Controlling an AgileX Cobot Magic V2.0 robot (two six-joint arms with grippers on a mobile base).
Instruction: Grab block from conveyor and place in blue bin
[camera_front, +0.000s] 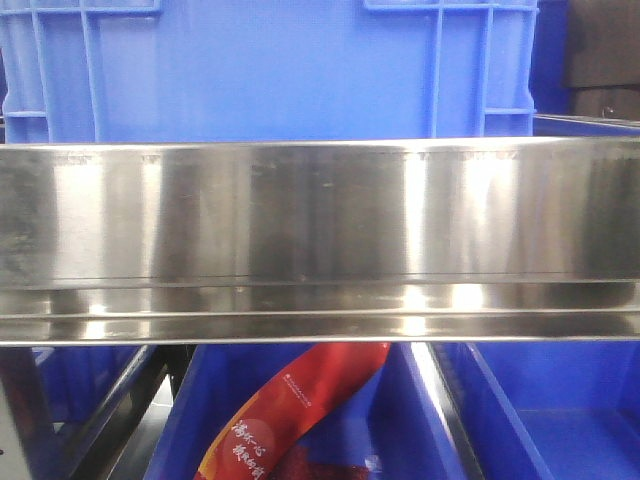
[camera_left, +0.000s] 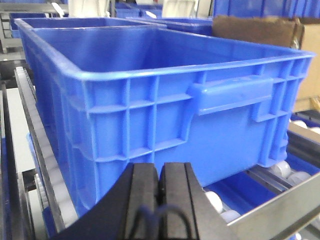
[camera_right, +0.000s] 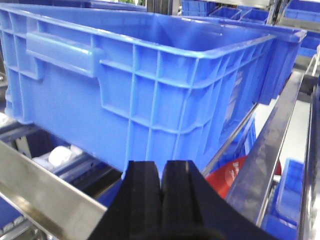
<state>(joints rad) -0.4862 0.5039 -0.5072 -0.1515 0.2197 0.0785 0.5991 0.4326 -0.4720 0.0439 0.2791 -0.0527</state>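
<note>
A large ribbed blue bin (camera_left: 165, 95) fills the left wrist view, and the same blue bin (camera_right: 140, 75) shows in the right wrist view and as a blue bin (camera_front: 270, 65) behind a steel rail in the front view. My left gripper (camera_left: 160, 172) is shut, pads together with nothing between them, just below the bin's handle side. Below the bin's other corner my right gripper (camera_right: 162, 170) is also shut and holds nothing. The block is out of view.
A wide stainless steel rail (camera_front: 320, 240) crosses the front view. Below it lie lower blue bins (camera_front: 560, 410), one holding a red packet (camera_front: 290, 410). White rollers (camera_left: 215, 200) run under the bin. A cardboard box (camera_left: 250, 30) stands behind it. A steel bar (camera_right: 45, 195) crosses at lower left.
</note>
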